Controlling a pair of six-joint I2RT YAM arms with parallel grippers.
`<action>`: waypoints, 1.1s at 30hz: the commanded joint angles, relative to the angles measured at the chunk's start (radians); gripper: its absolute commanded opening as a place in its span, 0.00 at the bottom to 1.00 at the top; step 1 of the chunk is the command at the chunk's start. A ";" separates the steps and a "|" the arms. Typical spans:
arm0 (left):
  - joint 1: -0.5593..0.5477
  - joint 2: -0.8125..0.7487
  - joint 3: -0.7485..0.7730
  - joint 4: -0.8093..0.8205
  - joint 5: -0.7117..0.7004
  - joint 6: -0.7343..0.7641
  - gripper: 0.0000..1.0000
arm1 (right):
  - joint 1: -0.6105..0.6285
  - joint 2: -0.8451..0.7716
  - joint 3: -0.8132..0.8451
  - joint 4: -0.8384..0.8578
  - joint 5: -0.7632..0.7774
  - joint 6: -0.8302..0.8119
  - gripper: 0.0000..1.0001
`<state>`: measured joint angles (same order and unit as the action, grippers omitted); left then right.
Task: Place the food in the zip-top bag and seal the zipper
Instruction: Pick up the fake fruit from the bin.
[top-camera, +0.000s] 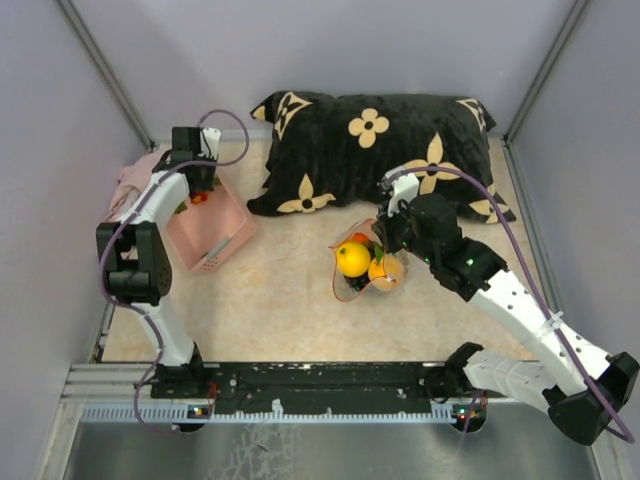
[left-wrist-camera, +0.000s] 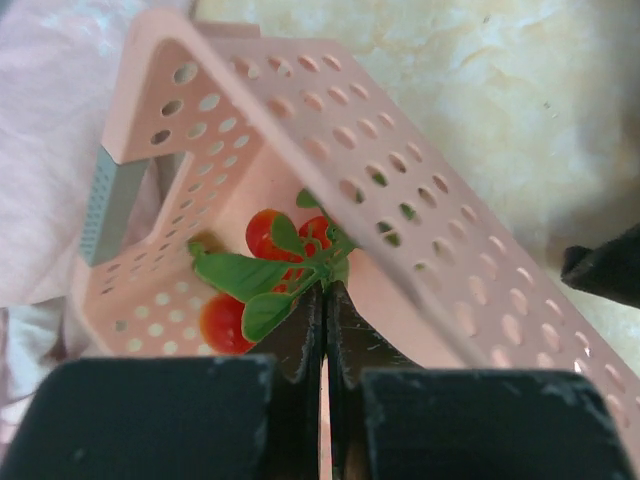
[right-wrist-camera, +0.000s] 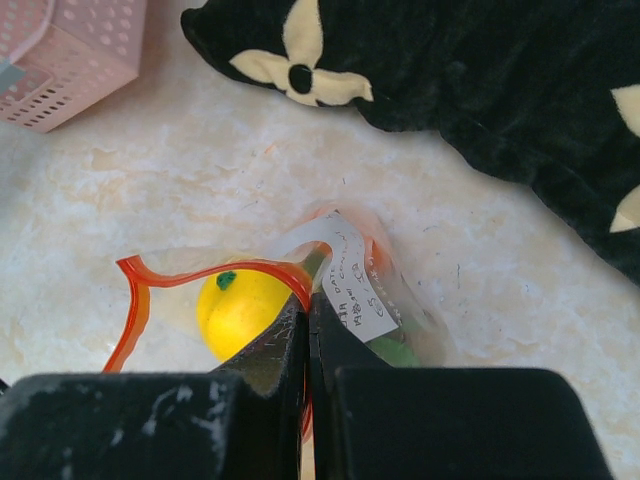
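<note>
The clear zip-top bag lies open mid-table with a yellow ball and an orange ball inside. My right gripper is shut on the bag's red-orange zipper edge, holding the mouth open; the yellow ball and a white label show there. My left gripper is inside the tipped pink basket, shut on the green stem of a cluster of small red fruits with leaves. In the top view that gripper is at the basket.
A black cushion with cream flowers lies at the back, just behind the bag. A pink cloth sits beside the basket at the left wall. Bare tabletop lies between basket and bag.
</note>
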<state>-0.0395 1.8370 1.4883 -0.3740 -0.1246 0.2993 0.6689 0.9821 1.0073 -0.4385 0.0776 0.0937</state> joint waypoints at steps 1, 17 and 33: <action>-0.015 0.141 0.069 -0.132 -0.049 -0.045 0.00 | -0.007 -0.020 -0.002 0.100 0.008 0.012 0.00; -0.027 0.115 0.140 -0.220 -0.044 -0.158 0.00 | -0.009 -0.009 -0.017 0.112 0.023 0.005 0.00; -0.089 -0.257 -0.085 -0.092 0.228 -0.375 0.00 | -0.008 -0.016 -0.004 0.127 0.006 0.008 0.00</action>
<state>-0.0948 1.6844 1.4769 -0.5354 -0.0345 0.0319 0.6689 0.9833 0.9813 -0.3889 0.0849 0.1009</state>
